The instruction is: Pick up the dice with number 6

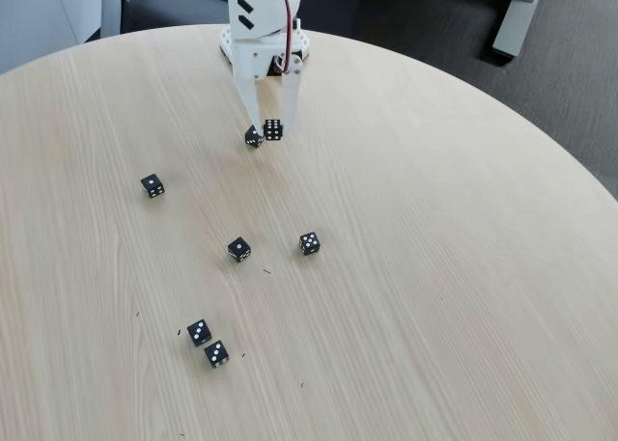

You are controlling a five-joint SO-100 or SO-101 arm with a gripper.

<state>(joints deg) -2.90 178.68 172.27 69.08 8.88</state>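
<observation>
Pale round table [435,267], black dice scattered. Claw [267,127] spread around six-pip die [273,129], second die [253,136] touching. Judgement: grasp step; next pinch, lift.

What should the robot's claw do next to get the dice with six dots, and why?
Probably close the gripper. In the fixed view its two white fingers reach down near the dice with number 6, which sits between the tips. Another black die lies right beside one fingertip, so closing slowly seems wise, to pinch only the six. Whether the fingers are low enough is hard to tell.
</observation>
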